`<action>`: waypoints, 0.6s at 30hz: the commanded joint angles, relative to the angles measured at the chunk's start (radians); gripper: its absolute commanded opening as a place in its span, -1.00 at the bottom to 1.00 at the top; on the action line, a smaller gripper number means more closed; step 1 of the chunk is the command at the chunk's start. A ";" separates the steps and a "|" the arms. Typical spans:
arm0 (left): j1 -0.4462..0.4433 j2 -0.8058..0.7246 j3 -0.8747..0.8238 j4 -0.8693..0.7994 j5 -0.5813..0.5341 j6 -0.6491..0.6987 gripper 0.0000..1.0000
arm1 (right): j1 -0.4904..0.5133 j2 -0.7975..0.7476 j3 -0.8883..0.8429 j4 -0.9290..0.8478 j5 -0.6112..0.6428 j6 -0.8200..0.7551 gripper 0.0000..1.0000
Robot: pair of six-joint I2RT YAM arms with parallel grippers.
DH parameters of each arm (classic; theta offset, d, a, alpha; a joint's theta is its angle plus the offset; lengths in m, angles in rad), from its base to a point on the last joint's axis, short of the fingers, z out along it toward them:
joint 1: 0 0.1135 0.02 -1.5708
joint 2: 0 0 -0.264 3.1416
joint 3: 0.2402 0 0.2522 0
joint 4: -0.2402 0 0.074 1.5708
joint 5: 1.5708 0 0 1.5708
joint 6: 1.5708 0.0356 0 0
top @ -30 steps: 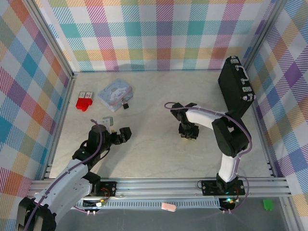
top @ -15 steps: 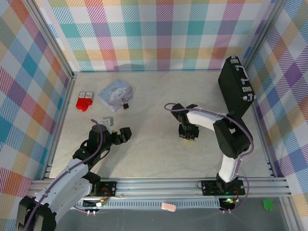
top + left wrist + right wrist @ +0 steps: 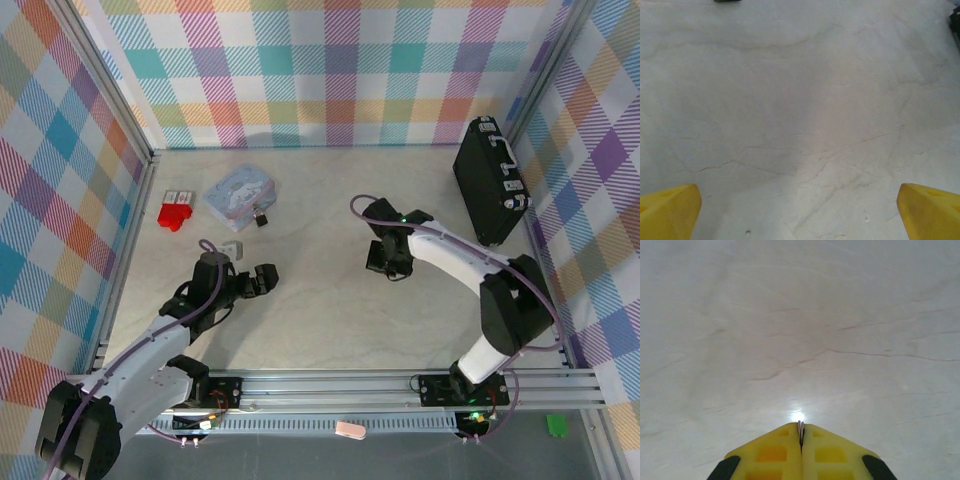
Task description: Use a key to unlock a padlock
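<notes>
The tiny dark padlock (image 3: 260, 216) lies on the marble table beside the pastel tin, near my left gripper. My right gripper (image 3: 388, 262) hovers right of the table's middle. In the right wrist view its yellow fingers (image 3: 772, 452) are pressed together, and the key (image 3: 800, 429) shows as a thin metal sliver pinched between the tips (image 3: 801, 427). My left gripper (image 3: 262, 281) hovers at the front left. In the left wrist view it is open (image 3: 800, 210), its yellow fingertips (image 3: 667, 210) wide apart over bare table.
A pastel tin (image 3: 239, 193) and a red block (image 3: 175, 213) lie at the back left. A small pale piece (image 3: 232, 250) sits just behind my left gripper. A big black hard case (image 3: 490, 182) leans by the right wall. Frame rails bound the table.
My right gripper has moved a little toward the back of the table, now shut, with its elbow swung out to the right. The left arm shifted slightly forward.
</notes>
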 commanded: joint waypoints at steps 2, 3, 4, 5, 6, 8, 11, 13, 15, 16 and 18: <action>-0.031 0.011 0.049 0.042 0.070 -0.020 0.99 | -0.003 -0.107 0.008 0.164 -0.161 0.049 -1.00; -0.045 0.010 0.050 0.052 0.062 -0.020 0.99 | -0.002 -0.129 0.001 0.216 -0.193 0.070 -1.00; -0.070 0.008 0.056 0.060 0.044 -0.011 0.99 | 0.000 -0.147 -0.007 0.271 -0.222 0.095 -1.00; -0.094 0.005 0.063 0.064 0.026 -0.002 0.99 | 0.001 -0.161 -0.015 0.322 -0.243 0.117 -1.00; -0.118 0.005 0.068 0.080 0.013 0.008 0.99 | 0.004 -0.174 -0.024 0.379 -0.268 0.144 -1.00; -0.136 0.005 0.058 0.165 0.038 -0.002 1.00 | 0.007 -0.192 -0.041 0.492 -0.308 0.208 -1.00; -0.151 -0.001 -0.030 0.459 0.117 -0.038 0.99 | 0.016 -0.214 -0.075 0.661 -0.349 0.313 -1.00; -0.164 0.010 -0.061 0.601 0.145 -0.017 0.99 | 0.023 -0.230 -0.091 0.740 -0.357 0.368 -1.00; -0.182 0.029 -0.052 0.644 0.138 0.042 1.00 | 0.030 -0.243 -0.100 0.787 -0.362 0.411 -1.00; -0.193 0.041 -0.041 0.652 0.127 0.070 1.00 | 0.036 -0.251 -0.112 0.818 -0.359 0.432 -1.00; -0.209 0.075 -0.020 0.692 0.126 0.106 0.98 | 0.048 -0.266 -0.140 0.882 -0.353 0.473 -1.00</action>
